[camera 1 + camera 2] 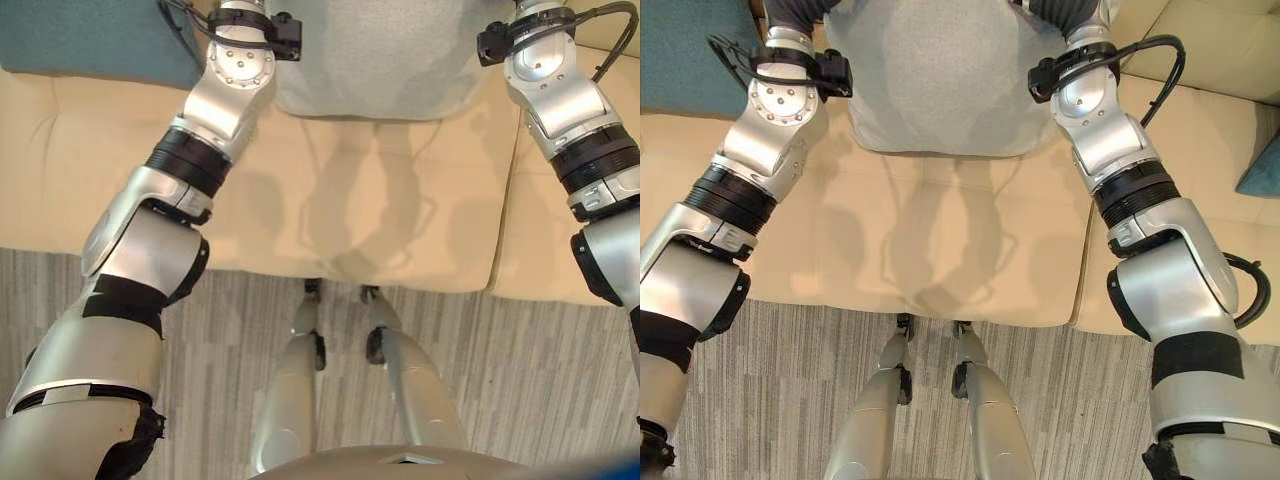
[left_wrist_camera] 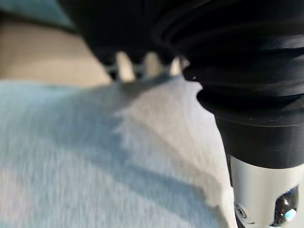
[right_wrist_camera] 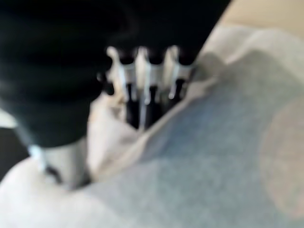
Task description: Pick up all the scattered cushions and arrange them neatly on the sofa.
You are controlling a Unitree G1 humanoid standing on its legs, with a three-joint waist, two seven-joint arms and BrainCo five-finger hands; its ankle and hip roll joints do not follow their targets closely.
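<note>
Nearest to us lies the grey striped floor (image 1: pixel 560 380), and just past it the front edge of the cream sofa (image 1: pixel 970 250), whose wide seat cushion spreads out beneath both our arms.

Further in, at the back of that seat, we see the light grey cushion (image 1: pixel 940 80) held between our two hands, its near edge over the cream seat. Our arms reach in along its two sides, left arm by its left edge and right arm by its right edge.

In the left wrist view our left hand (image 2: pixel 142 64) sits at the far side of the grey cushion, with the fabric filling the space just under the wrist cover; its fingers dip behind the cushion's edge and we cannot tell whether they are spread or curled.

In the right wrist view our right hand (image 3: pixel 145 80) has its fingers pushed down into a fold at the cushion's edge, touching the cloth; their tips are buried there, so we cannot tell how they are set.

Farthest off, a teal cushion (image 1: pixel 90 40) lies on the sofa to the left of the grey one, and another teal corner (image 1: pixel 1262 165) peeks in at the far right.
</note>
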